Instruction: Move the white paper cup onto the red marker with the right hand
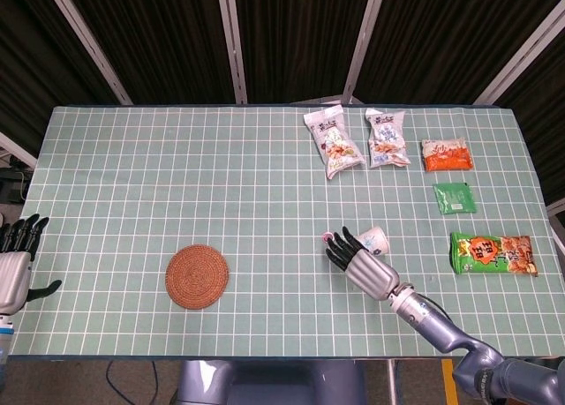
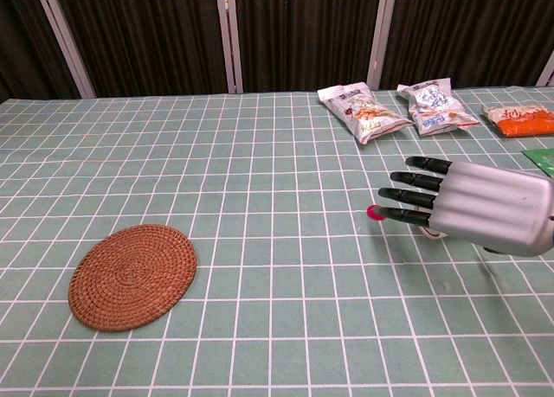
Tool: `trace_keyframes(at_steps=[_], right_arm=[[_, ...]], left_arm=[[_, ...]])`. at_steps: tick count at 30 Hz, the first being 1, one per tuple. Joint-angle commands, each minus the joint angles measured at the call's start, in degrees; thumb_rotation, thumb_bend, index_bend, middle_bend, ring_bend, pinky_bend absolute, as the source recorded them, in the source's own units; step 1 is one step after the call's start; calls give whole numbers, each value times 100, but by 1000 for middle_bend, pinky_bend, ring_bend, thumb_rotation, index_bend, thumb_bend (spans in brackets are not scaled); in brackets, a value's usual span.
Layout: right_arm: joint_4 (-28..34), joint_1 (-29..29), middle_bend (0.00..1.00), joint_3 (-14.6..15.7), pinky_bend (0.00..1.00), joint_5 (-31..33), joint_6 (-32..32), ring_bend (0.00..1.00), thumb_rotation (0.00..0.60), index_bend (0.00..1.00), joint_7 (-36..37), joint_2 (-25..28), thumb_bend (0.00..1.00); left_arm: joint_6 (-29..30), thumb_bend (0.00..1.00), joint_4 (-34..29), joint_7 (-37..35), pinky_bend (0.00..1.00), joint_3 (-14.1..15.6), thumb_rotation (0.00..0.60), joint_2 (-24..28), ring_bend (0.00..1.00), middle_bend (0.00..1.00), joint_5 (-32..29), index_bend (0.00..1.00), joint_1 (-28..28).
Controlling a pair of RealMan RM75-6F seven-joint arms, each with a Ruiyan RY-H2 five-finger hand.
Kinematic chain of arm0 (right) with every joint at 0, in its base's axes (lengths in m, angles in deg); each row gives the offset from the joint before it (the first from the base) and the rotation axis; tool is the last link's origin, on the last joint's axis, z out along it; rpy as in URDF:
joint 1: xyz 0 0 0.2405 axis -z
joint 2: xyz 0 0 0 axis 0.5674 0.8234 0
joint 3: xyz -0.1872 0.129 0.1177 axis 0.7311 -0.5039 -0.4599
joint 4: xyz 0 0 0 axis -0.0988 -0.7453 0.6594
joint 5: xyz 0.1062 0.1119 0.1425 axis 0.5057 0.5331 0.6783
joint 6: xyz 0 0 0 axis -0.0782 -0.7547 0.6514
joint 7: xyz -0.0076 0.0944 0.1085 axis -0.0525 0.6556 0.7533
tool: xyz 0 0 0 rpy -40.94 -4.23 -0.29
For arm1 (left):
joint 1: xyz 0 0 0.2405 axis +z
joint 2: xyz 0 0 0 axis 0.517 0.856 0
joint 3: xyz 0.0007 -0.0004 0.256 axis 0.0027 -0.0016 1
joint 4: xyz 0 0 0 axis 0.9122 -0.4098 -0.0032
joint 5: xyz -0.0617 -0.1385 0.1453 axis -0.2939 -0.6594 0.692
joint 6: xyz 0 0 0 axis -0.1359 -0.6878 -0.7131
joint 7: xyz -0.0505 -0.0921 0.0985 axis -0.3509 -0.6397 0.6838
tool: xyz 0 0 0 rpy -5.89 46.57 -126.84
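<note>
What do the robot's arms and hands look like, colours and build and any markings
The right hand has a ribbed silver-grey metallic back and slim black fingers. Its wrist is a silver cuff with a small green ring light, leading into a smooth blue-grey forearm. The left hand matches: silver palm, black fingers. No loose cables or lettering show.

Head view looking steeply down from above, taking in whole counter (image 1: pixel 132 158). Chest view sitting low and closer, facing forward across counter. Both sharing woven mat (image 1: pixel 197 276), snack bags (image 1: pixel 333 142).
</note>
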State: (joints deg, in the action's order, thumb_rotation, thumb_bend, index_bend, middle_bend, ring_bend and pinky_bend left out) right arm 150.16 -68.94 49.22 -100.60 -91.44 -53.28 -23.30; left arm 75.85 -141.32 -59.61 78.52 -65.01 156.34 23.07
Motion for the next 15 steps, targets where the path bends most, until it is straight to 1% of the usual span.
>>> trace_keyframes(at_steps=[1, 4, 7, 9, 11, 13, 15], right_arm=[[-213, -12, 31, -75, 118, 132, 78, 0, 600, 0, -165, -140, 12], [-353, 9, 82, -121, 164, 254, 119, 0, 600, 13, -310, -209, 14], [-542, 18, 153, -129, 255, 301, 111, 1, 600, 80, -363, -268, 19], [-674, 13, 202, -114, 315, 287, 87, 22, 600, 120, -348, -303, 26], [-796, 6, 261, -88, 383, 257, 57, 80, 600, 173, -305, -333, 49], [-878, -2, 339, -62, 465, 232, 30, 155, 600, 248, -209, -361, 115], [-964, -8, 379, -42, 505, 173, -61, 190, 600, 279, -103, -397, 168]], left_arm=[[1, 0, 1, 11, 0, -2, 600, -4, 0, 0, -13, 0, -1], [-36, 0, 5, 15, 0, 16, 600, -16, 0, 0, -20, 0, -10], [-58, 0, 14, 41, 0, 26, 600, -29, 0, 0, -19, 0, -24], [-53, 0, 15, 43, 0, 23, 600, -35, 0, 0, -17, 0, -27], [-49, 0, 22, 43, 0, 22, 600, -37, 0, 0, -19, 0, -28], [-51, 0, 25, 35, 0, 22, 600, -38, 0, 0, -22, 0, -29], [-52, 0, 27, 28, 0, 22, 600, -37, 0, 0, -20, 0, -32]])
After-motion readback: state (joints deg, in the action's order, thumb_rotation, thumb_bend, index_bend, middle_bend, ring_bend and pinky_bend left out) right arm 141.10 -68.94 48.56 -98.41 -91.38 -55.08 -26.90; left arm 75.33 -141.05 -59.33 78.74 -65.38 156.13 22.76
